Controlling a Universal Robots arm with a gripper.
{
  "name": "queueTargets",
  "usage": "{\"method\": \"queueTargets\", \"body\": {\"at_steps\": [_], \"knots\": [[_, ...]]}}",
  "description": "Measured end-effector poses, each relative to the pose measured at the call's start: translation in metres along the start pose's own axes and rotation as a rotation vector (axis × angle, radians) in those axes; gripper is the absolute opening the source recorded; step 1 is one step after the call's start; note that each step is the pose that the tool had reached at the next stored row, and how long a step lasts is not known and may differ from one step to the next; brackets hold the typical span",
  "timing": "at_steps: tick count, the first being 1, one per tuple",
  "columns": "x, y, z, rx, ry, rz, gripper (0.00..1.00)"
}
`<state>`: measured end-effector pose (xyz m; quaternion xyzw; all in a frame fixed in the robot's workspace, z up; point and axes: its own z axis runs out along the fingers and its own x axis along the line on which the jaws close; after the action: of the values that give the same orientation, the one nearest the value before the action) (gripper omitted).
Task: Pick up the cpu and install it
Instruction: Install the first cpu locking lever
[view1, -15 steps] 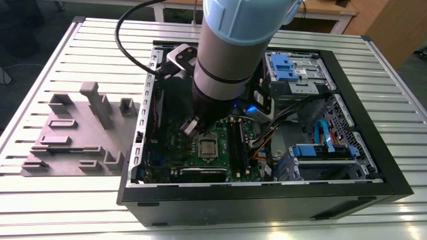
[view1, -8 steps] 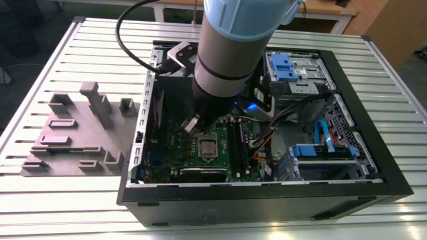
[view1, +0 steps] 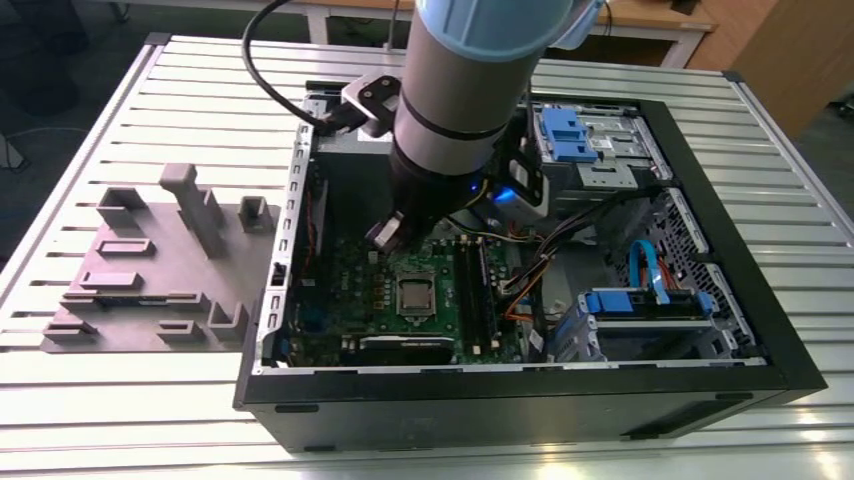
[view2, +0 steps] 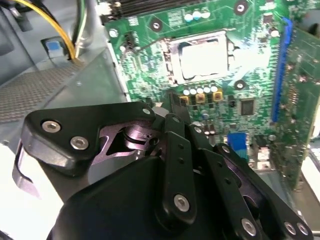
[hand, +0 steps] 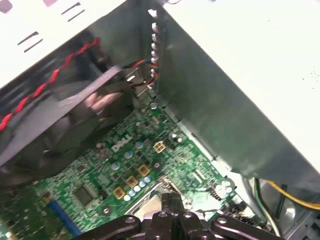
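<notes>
Exterior view: your end effector (view1: 384, 232) hangs inside the computer case (view1: 747, 370), just above the motherboard (view1: 334, 300). The cpu (view1: 416, 296) already lies in its socket (view2: 172, 62); install step looks finished. Fingers closed together, empty. Retreat needs a straight lift.

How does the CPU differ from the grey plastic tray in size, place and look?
The cpu is a small, flat silvery square; the grey tray is far larger, with upright blocks. The cpu sits in the motherboard socket inside the computer case; the tray lies outside it on the slatted table. Both rest untouched.
</notes>
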<state>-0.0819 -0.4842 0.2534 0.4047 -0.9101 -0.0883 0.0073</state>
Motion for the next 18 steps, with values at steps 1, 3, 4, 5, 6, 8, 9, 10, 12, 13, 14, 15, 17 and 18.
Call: {"method": "queueTargets", "body": {"at_steps": [1,3,4,5,6,8,9,10,12,13,14,15,17,18], "knots": [[-0.0022,0.0002,0.0002,0.0,0.0,0.0,0.1],[-0.0067,-0.0002,0.0007,0.0,-0.0002,0.0,0.1],[-0.0089,-0.0006,0.0008,0.0,-0.0001,0.0,0.1],[-0.0112,-0.0014,0.0008,0.0001,-0.0001,0.0,0.1],[-0.0129,-0.0024,0.0008,0.0,-0.0001,0.0,0.1],[-0.0323,-0.0194,-0.0005,0.0001,0.0,0.0,0.1],[-0.0342,-0.0203,-0.0005,0.0,0.0,0.0,0.1],[-0.0359,-0.0209,-0.0005,0.0,-0.0001,0.0,0.1],[-0.0387,-0.0217,-0.0004,0.0,-0.0001,0.0,0.1],[-0.04,-0.0221,-0.0004,0.0,-0.0001,0.0,0.1],[-0.0412,-0.0222,-0.0003,0.0,-0.0001,0.0,0.1],[-0.0422,-0.022,-0.0003,0.0,-0.0001,0.0,0.1],[-0.0435,-0.0213,-0.0001,0.0001,0.0,0.0,0.1],[-0.0441,-0.0209,0.0,0.0001,-0.0001,0.0,0.1]]}}
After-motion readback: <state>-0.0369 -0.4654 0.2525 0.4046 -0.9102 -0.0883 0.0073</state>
